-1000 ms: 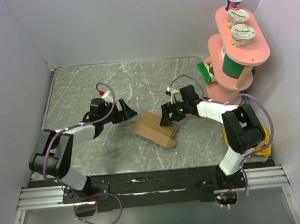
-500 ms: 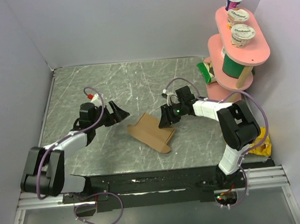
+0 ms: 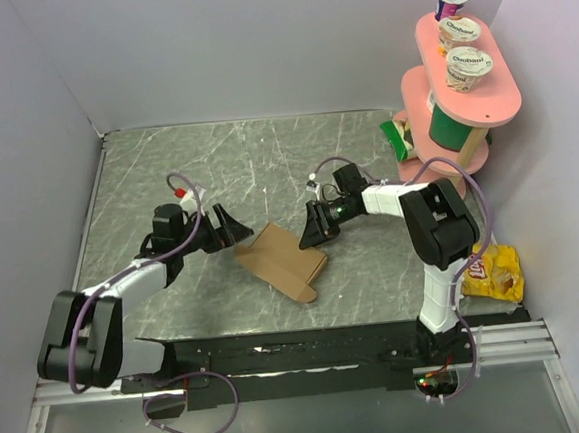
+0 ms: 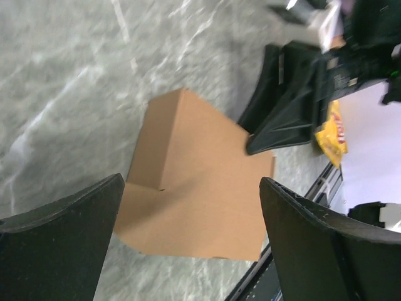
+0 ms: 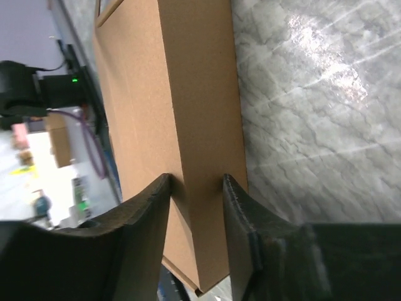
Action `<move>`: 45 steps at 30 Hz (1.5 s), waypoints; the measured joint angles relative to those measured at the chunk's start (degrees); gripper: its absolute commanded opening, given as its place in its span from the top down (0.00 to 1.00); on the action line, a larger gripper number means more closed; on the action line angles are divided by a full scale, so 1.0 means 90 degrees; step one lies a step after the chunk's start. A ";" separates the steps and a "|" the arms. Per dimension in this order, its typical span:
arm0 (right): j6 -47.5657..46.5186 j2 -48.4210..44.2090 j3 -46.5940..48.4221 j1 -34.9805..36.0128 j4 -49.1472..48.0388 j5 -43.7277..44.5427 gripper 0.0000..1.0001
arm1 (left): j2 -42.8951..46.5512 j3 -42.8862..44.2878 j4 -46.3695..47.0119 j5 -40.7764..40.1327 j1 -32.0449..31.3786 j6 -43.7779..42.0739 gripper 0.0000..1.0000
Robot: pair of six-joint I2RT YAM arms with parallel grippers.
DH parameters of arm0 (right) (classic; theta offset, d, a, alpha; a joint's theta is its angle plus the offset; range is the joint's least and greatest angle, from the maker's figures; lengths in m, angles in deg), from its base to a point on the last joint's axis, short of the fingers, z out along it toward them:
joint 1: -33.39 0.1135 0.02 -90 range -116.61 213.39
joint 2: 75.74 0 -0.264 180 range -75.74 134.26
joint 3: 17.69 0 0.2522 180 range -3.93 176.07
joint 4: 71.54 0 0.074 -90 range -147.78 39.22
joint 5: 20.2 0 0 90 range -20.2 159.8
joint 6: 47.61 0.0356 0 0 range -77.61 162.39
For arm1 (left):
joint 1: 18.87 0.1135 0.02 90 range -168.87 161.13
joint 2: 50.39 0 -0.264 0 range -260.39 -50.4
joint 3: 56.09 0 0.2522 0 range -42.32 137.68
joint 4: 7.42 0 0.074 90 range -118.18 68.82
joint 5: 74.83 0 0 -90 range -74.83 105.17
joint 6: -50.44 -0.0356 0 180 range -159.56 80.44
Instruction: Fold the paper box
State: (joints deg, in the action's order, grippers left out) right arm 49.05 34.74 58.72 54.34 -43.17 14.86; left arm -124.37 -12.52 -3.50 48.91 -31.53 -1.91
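The paper box (image 3: 278, 260) lies at the centre of the top view, on the grey table (image 3: 166, 176). The right gripper (image 3: 309, 237) pinches its upper right edge, with 2 fingers (image 5: 156, 207) pressed against the cardboard. The left gripper (image 3: 232, 229), just left of the box, gapes wide and holds nothing.

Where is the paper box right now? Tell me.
In the top view, the paper box rests centrally on the table: the right gripper clamps its right edge, and the open left gripper hovers beside its left corner.
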 measured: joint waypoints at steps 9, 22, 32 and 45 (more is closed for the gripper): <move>0.0216 0.0466 0.0257 -0.0143 0.0153 -0.0580 0.71 | -0.1151 0.0211 0.0340 0.0223 0.0000 0.0019 0.04; 0.0328 0.0767 0.0425 -0.0406 0.0253 -0.1032 0.74 | -0.2363 0.0483 0.1158 0.0862 -0.0002 0.0522 0.05; 0.0321 0.0862 0.0595 -0.0459 0.0508 -0.1054 0.73 | -0.3118 0.0546 0.1984 0.1389 -0.0165 0.1324 0.29; 0.0328 0.0503 0.0573 -0.0476 0.0692 -0.0444 0.00 | -0.3616 0.0498 0.3140 0.1613 -0.0255 0.2788 0.48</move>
State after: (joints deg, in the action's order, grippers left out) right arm 52.00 39.26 63.88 50.05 -36.94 10.86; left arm -156.91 -8.04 24.76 63.42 -33.83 23.18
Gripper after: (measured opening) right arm 0.954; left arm 0.579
